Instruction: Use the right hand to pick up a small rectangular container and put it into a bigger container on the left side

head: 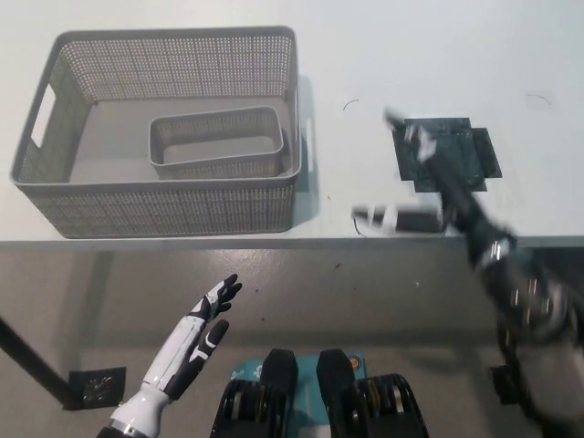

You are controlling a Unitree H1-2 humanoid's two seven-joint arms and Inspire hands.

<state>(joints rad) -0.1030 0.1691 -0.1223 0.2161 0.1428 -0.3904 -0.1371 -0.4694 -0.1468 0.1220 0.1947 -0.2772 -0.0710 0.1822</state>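
The small grey rectangular container lies inside the big grey mesh basket on the table's left side, near the basket's front right corner. My black right hand is blurred over the table top, right of the basket and at a black patch; its fingers look spread and it holds nothing. Below the table edge at lower left, my white left hand rests open with nothing in it.
The white table's front edge runs across the middle of the view. Grey floor lies below it, with a small dark patch at lower left and a dark table leg.
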